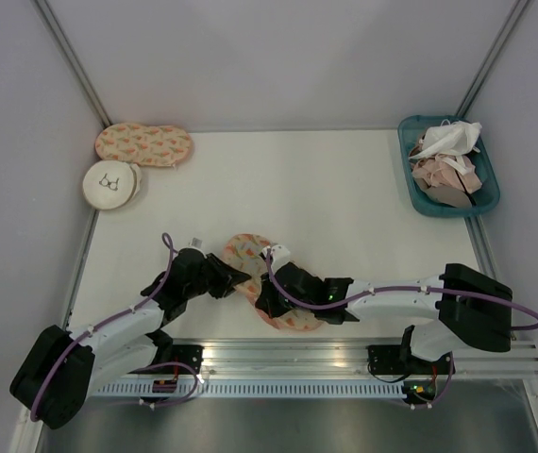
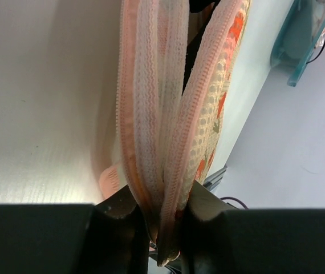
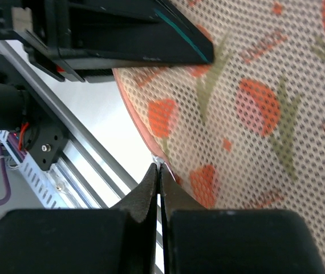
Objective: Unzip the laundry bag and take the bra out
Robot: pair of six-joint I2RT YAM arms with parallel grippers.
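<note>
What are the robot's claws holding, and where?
The left gripper pinches the laundry bag by its pink zippered edge. The right gripper is shut with its tips at the bag's rim; whether it pinches anything cannot be told.

Readable words: none | laundry bag: orange-red letter-like marks in the print, up and right of right gripper, too blurred to read | round white pouch: bra drawing, well beyond left gripper, no words legible
</note>
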